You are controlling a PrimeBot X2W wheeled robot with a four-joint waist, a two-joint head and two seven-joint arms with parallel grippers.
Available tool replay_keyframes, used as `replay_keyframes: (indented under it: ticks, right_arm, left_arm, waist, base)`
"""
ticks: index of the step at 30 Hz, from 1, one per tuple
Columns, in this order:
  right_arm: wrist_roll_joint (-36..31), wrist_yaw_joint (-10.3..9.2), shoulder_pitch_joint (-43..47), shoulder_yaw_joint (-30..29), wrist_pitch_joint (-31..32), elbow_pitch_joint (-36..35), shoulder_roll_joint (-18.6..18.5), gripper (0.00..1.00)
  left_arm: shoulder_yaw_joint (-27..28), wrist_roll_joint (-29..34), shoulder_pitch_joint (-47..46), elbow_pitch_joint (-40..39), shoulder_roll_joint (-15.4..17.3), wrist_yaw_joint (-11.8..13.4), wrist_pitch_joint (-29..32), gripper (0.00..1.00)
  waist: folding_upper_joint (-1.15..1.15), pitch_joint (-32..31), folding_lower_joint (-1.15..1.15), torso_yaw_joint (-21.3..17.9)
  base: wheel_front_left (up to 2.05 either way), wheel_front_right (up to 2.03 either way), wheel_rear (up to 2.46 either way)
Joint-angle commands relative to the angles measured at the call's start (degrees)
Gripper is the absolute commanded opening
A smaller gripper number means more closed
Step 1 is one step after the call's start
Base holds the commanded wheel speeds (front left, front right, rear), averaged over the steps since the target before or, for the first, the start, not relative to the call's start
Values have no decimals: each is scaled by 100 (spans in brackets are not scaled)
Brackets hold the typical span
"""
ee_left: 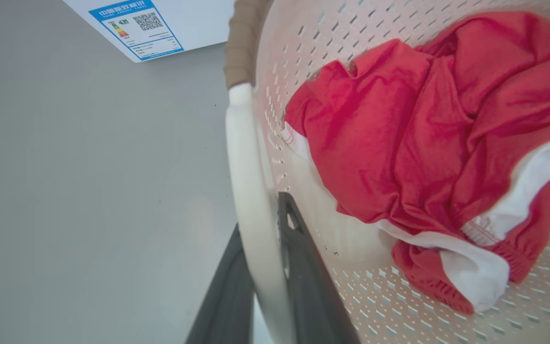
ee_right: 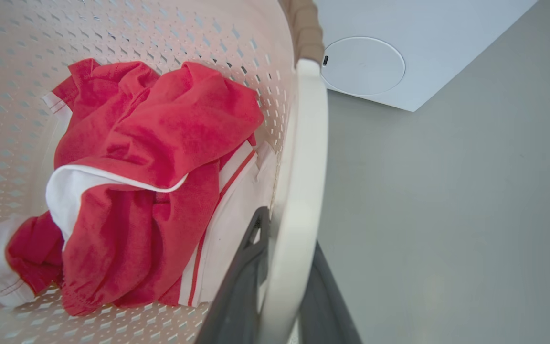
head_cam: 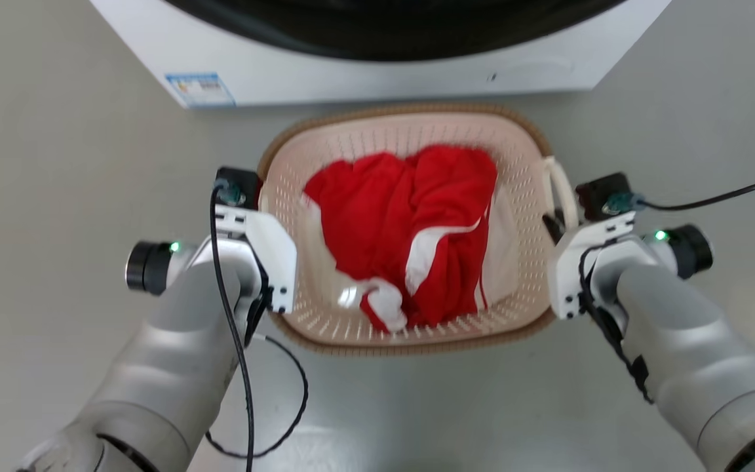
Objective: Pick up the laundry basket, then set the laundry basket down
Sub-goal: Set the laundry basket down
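Place: laundry basket (head_cam: 410, 111) before washing machine (head_cam: 351, 72), red garment (head_cam: 404, 216) inside.
Left tool (ee_left: 260, 215): pinching its loop handle (ee_left: 246, 157).
Right tool (ee_right: 289, 229): pinching opposite handle (ee_right: 308, 143).
Handling: likely light, stiff; grip handles.

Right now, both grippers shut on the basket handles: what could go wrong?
1. The left gripper and right gripper each pinch only a slim loop handle; one slipping would tip the laundry basket and could spill the red garment.
2. The washing machine sits close behind the far rim; any forward swing could knock it.
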Motion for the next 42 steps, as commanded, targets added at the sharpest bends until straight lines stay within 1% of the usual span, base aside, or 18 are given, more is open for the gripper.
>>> replay_keyframes:
  ticks: [1,2,6,12,20,27,42]
  right_arm:
    - [-135,46,-89,15,-229,-82,47,0]
    - [-135,46,-89,15,-229,-82,47,0]
    - [-249,46,-294,-106,-375,-68,-76,0]
    - [-409,46,-554,-341,-507,-61,-214,0]
    - [-661,46,-785,-663,-633,-59,-295,0]
    - [-864,46,-879,-989,-731,-59,-281,0]
    - [-1365,46,-866,-1529,-799,-59,-285,0]
  left_arm:
    - [19,151,-319,-100,108,45,-103,0]
    - [19,151,-319,-100,108,45,-103,0]
    - [7,178,-565,-131,93,97,-293,0]
    - [45,152,-906,-126,84,69,-508,0]
    - [98,117,-1219,-80,108,47,-777,0]
    - [117,97,-1365,-44,112,32,-1002,0]
    - [115,9,-1465,6,93,-7,-1134,0]
  waist:
    - [0,420,0,90]
    - [0,420,0,90]
    - [0,820,0,122]
    - [0,1405,0,146]
    - [0,1915,0,109]
    - [0,2098,0,76]
    - [0,2277,0,129]
  base:
    - [0,0,0]
    - [0,0,0]
    - [0,0,0]
    - [0,0,0]
    - [0,0,0]
    - [0,0,0]
    - [0,0,0]
